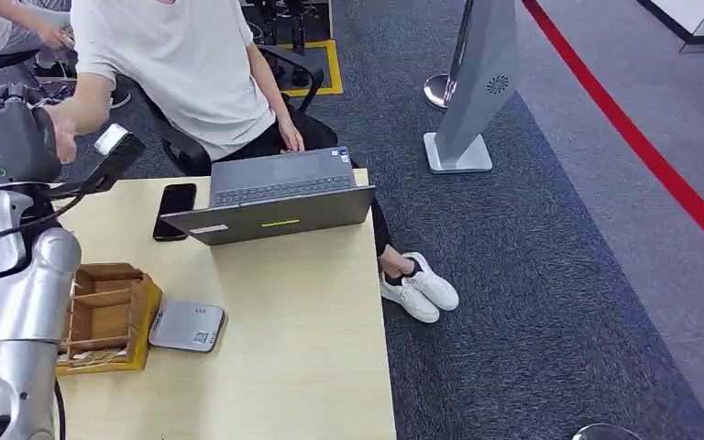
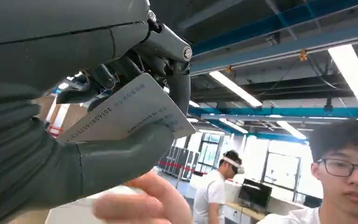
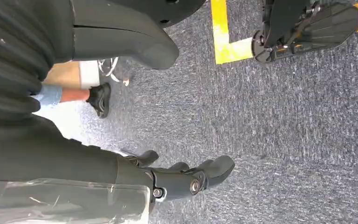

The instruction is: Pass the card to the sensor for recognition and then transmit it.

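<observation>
An open office floor, also used as a robot test space.
My desk [image 1: 312, 348] carries a laptop [image 1: 275, 194]; grey carpet [image 1: 532, 302], red barrier belt [image 1: 642, 147], blue ceiling beams [image 2: 279, 112] overhead.

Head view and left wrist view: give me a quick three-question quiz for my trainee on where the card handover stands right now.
1. True or false: the left robot hand holds the card.
2. Multiple choice: on the table, the grey card reader lies right beside A) the wooden box, B) the laptop, C) the phone.
3. Short answer: in the left wrist view, what blurred thing shows close to the card?

Key: 1 true. 2 A. 3 a person's fingers.
</observation>
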Motion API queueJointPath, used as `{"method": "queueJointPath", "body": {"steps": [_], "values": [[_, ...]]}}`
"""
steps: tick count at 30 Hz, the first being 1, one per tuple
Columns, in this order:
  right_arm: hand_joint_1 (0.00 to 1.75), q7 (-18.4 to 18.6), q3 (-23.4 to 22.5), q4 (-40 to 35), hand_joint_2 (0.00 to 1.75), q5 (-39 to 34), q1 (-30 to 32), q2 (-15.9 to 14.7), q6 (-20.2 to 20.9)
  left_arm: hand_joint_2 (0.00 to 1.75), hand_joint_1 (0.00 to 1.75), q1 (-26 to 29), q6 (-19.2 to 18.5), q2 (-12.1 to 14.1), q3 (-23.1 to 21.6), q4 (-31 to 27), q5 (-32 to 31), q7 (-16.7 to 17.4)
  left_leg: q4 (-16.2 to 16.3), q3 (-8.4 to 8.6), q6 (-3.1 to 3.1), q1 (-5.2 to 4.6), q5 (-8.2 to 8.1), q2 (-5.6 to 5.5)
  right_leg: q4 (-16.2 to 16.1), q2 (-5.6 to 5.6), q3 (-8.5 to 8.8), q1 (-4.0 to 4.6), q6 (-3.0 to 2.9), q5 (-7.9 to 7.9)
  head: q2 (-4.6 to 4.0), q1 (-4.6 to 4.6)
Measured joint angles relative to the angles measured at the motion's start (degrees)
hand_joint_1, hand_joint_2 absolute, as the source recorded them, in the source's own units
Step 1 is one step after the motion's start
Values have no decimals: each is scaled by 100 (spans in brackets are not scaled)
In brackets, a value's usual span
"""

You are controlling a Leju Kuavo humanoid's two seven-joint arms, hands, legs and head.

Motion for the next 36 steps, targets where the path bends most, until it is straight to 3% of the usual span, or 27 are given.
{"method": "queueJointPath", "body": {"steps": [7,16,18,27,31,36], "values": [[0,0,0,0,175,-4,1,0,-2,175,175,78,256,-7,-35,28,26,-72,0,-1,0,-1,0,0,0,0,0,0,0,0,0,4],[0,-2,-2,0,175,-33,5,0,-15,175,175,319,323,-17,-133,-95,113,-157,0,0,0,-1,0,2,0,2,0,-1,0,0,0,2],[0,-31,-20,0,175,-120,18,0,-44,175,175,646,387,-55,-190,-460,177,-245,0,-1,0,-3,-1,3,-1,3,-1,-1,0,-1,0,7],[0,-170,-384,0,175,-549,198,-20,-188,175,175,2920,520,-22,-898,-3188,255,-452,0,-6,10,-5,-20,11,-7,6,-5,-3,13,-16,0,4],[0,-170,-483,0,175,-560,202,-28,-219,175,175,3418,470,85,-1051,-3745,435,-516,-1,-5,10,-4,-20,12,-6,6,-5,-2,13,-16,0,0],[0,-173,-551,0,175,-562,202,-31,-219,175,175,3652,358,127,-1183,-3827,511,-555,0,-4,11,-3,-16,10,-6,2,-1,-2,13,-13,0,0]]}}
